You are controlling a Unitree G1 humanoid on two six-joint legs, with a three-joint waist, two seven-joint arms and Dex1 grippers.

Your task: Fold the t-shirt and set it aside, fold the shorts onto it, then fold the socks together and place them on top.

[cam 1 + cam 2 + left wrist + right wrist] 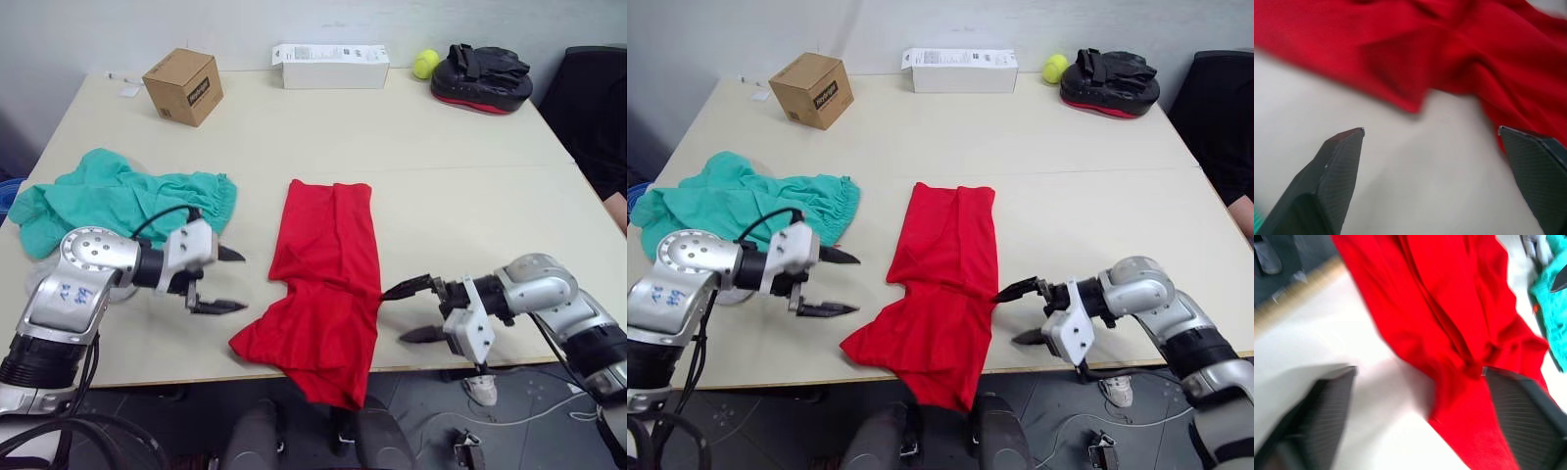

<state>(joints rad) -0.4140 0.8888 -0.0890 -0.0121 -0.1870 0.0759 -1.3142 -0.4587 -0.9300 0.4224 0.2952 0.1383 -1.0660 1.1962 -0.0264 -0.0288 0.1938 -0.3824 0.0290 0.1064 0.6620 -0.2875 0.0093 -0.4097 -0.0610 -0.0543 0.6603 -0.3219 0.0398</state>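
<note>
With the t-shirt (328, 279) lying lengthwise mid-table, its near end draping over the table (470, 186) front edge, both empty, spread-fingered claws, left gripper (223, 280) and right gripper (409, 310), flank it; pinch the hanging hem corners evenly before folding.

matt cloth t-shirt (329, 284), smooth matt table (451, 186)
</note>
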